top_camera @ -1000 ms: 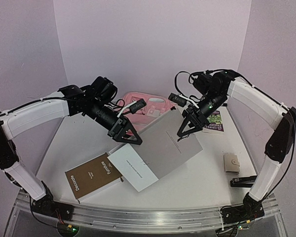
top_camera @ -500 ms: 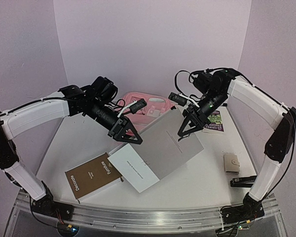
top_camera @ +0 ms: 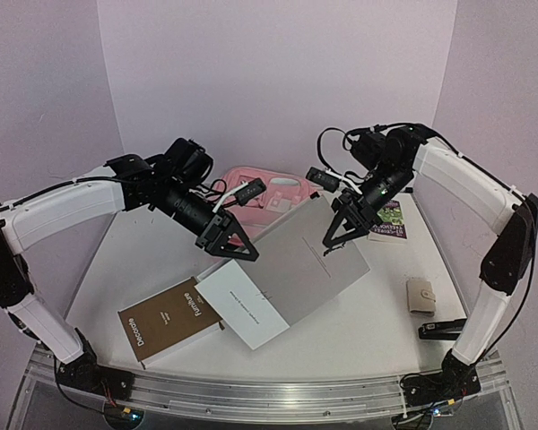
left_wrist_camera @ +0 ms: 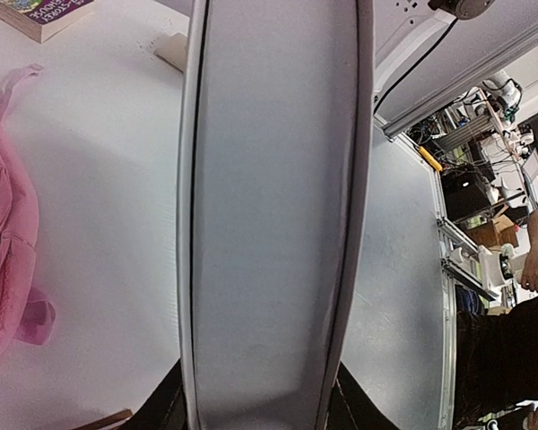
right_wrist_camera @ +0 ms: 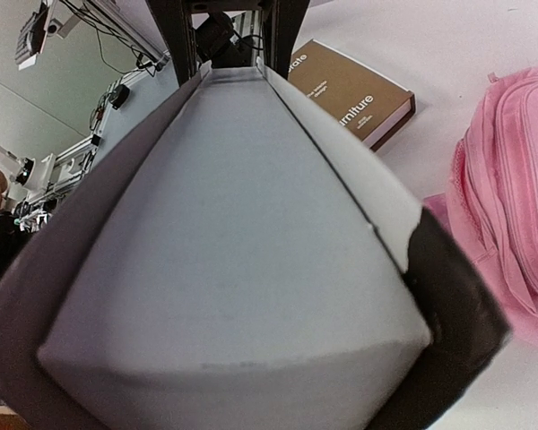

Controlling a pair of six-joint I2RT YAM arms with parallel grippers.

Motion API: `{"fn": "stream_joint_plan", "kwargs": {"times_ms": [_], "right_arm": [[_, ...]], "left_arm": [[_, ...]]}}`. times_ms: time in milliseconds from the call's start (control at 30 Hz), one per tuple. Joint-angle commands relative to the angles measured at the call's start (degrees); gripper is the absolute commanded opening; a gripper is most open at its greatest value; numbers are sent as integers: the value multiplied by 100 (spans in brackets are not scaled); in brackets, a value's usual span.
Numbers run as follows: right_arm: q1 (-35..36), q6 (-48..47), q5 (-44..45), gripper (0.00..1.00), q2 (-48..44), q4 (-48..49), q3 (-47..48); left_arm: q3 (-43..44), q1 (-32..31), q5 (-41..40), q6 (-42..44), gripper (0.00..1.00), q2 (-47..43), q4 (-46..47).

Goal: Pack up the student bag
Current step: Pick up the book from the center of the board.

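Behind the grey booklet (top_camera: 305,264), the bag (top_camera: 278,195) lies pink, soft and rumpled; left gripper (top_camera: 235,253) and right gripper (top_camera: 339,239) each clamp the booklet.

My white bench (top_camera: 134,260) stands between pale lilac walls (top_camera: 278,81) in soft, even light. Past its metal rail (top_camera: 251,390) I see cluttered lab racks (left_wrist_camera: 481,184).

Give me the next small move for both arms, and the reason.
Probably carry the large flat grey book a little farther back together, toward the soft pink fabric backpack. The left end effector and right end effector each clamp an opposite edge, the book looks raised, and the backpack lies just beyond it.
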Motion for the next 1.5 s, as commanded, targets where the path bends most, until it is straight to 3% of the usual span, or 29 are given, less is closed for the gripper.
{"fn": "stream_joint_plan", "kwargs": {"times_ms": [0,100,233,367,500,733,1100,1300,1467], "right_arm": [[-2,148,-372,26,55,-426,255],[-179,232,-618,18,77,-418,328],[-713,334,-1193,16,36,-383,265],[-1072,311,-1718,17,-60,-362,10],[-1279,328,-2186,17,-88,-314,-174],[-1352,520,-2582,15,-65,-291,-237],[-1360,525,-2507,15,-86,-283,-311],[-1361,576,-2498,15,-10,-282,-213],[-1357,583,-2488,15,27,-282,-188]], "left_arm": [[-31,-50,33,-146,18,-304,437],[-251,118,51,-381,46,-490,744],[-920,556,75,-1102,77,-1146,1683],[-1534,777,-238,-1602,91,-1783,2377],[-1967,875,-533,-2086,99,-2175,2988],[-2403,918,-560,-2710,100,-2188,3734],[-2848,919,29,-3318,99,-1932,4673],[-2982,916,292,-3598,84,-1719,5248],[-3169,914,510,-4026,63,-1485,5983]]}}
